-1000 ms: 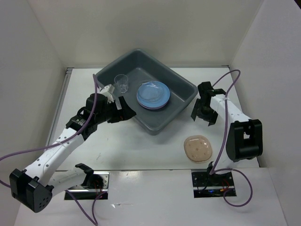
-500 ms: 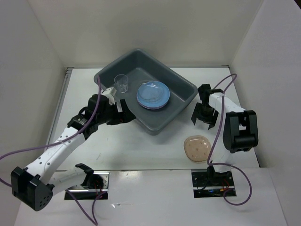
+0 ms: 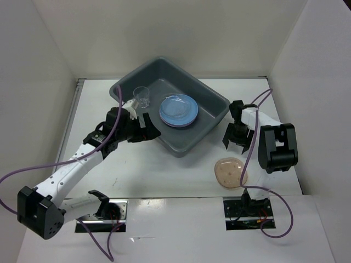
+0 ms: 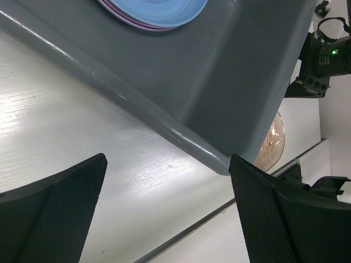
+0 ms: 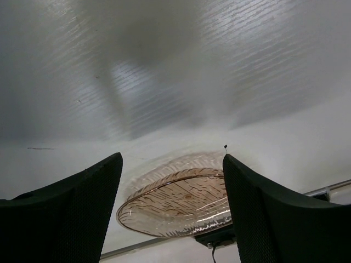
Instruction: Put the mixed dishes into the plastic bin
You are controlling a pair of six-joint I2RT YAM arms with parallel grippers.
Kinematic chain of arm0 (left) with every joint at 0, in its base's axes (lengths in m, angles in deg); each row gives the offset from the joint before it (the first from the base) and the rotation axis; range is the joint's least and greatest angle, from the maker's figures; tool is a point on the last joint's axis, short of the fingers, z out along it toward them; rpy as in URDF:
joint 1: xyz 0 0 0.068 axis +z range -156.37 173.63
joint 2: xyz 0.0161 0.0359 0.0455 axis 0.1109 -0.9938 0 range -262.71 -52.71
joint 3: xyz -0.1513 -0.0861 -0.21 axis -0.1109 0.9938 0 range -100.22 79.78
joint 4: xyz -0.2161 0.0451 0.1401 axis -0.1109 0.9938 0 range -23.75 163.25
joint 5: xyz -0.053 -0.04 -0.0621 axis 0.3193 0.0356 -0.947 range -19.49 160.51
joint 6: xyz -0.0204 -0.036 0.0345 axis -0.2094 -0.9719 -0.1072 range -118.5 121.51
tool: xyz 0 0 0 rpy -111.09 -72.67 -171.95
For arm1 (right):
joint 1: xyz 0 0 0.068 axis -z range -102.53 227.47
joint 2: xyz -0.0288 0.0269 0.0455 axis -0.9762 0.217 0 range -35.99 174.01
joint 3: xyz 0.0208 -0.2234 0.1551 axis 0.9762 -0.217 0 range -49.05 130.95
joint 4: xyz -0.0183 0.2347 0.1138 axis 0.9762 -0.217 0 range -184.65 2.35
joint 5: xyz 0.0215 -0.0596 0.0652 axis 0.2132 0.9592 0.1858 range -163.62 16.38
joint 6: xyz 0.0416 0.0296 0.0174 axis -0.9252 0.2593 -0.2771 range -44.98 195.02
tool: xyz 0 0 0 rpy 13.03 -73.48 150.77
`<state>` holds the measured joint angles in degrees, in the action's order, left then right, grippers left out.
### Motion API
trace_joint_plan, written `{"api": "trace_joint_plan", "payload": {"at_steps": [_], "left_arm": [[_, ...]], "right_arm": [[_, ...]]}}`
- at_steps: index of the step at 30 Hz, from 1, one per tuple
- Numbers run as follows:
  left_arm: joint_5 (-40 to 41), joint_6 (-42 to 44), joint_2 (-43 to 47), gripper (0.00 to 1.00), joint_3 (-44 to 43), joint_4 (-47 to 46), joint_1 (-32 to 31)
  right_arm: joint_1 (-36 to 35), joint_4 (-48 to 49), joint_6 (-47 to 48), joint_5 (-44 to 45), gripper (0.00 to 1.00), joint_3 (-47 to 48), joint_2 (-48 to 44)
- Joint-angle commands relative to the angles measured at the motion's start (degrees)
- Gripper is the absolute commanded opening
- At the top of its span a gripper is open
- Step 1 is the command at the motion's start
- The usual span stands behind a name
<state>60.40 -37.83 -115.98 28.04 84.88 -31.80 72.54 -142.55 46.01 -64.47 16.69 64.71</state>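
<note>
Left tool [image 3: 146,130] hangs released, its two fingers spread wide with nothing between them, just beside the near-left wall of the plastic bin [image 3: 213,118]. From the left wrist view, the left tool [image 4: 167,213] looks past its dark fingers [image 4: 55,219] at the bin's rolled rim and grey outer wall [image 4: 219,82], which run slantwise across the white worktop [image 4: 82,137].

The bin stands at an angle on the far middle of the worktop [image 3: 142,170]. Inside it lies a blue plate [image 3: 178,109] on top of a plate with a lavender edge; from the left wrist only the near rim of the blue plate [image 4: 153,10] shows at the top. A clear cup [image 3: 142,96] stands upright in the bin's left corner, apart from the plates.

The right tool [image 3: 237,140] is also released and empty, held over the worktop between the bin's right corner and the tan dish [image 3: 231,172]. The tan dish lies on the worktop outside the bin, near the front edge. In the right wrist view, the right tool [image 5: 170,205] points toward the tan dish [image 5: 175,200], which shows between the spread fingers [image 5: 60,208] but is not touching them.
</note>
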Motion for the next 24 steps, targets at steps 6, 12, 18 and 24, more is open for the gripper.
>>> {"api": "trace_joint_plan", "payload": {"at_steps": [6, 12, 18, 24], "left_arm": [[-1.4, 0.75, -1.69, 1.0, -0.28, -2.99, -0.32], [-1.93, 1.27, -2.3, 1.0, -1.34, -3.52, -0.85], [-2.45, 1.27, -1.69, 1.0, -1.87, -3.52, -0.85], [-2.46, 1.27, -0.55, 1.0, -1.34, -3.52, -1.9]], "right_arm": [[0.27, -5.22, -5.52, -0.8, 0.76, -0.26, -4.98], [0.27, -6.01, -16.93, -6.67, 0.72, -2.88, -11.31], [-2.01, -5.4, -31.7, -8.44, 0.71, -9.65, -15.89], [-2.01, 0.48, -39.8, -9.67, 0.68, -13.0, -17.83]]}}
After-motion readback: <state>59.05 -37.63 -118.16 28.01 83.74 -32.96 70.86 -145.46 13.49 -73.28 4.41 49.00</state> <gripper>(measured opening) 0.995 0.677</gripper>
